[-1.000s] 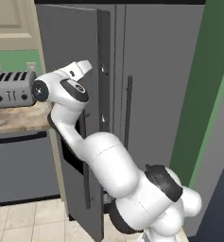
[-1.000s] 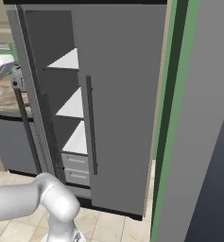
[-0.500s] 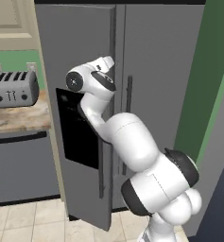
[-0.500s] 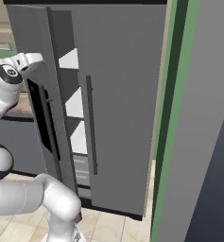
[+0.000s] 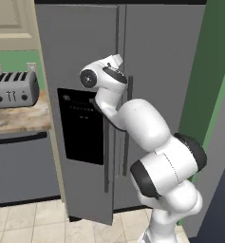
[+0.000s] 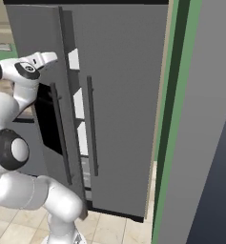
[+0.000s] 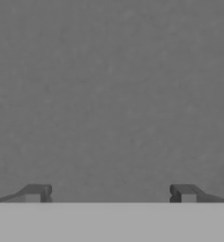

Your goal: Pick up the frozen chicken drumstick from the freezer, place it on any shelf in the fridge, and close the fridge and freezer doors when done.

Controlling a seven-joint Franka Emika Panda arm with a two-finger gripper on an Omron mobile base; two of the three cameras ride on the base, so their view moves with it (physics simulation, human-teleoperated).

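While the freezer door is nearly shut, entries run as follows.

Step in hand: closing the freezer door [image 5: 80,118], by my reading; it stands ajar by a narrow wedge, hinge at 9 o'clock, free edge at 3 o'clock in the left base view.
Gripper [image 7: 111,193]: fingers [image 7: 37,193] spread wide apart, holding nothing; flat grey door face fills the space ahead of them, very close.
Doing it well: press flat and square on the panel near the free edge, push steadily until the gap shows no white; keep the fingers off the bar handle [image 5: 106,142].
Fridge door [image 6: 124,105]: appears shut, flush, handle upright.
Freezer [image 6: 77,105]: a sliver of white shelves visible through the gap in the right base view, at 9 o'clock of the fridge door.
Door axis: long axis vertical; outer face with black dispenser panel [image 5: 80,126] points toward the robot.
Drumstick: location cannot be told; presumably behind the fridge door.
Toaster [image 5: 14,89]: on the countertop [image 5: 16,121], at 9 o'clock of the freezer door.
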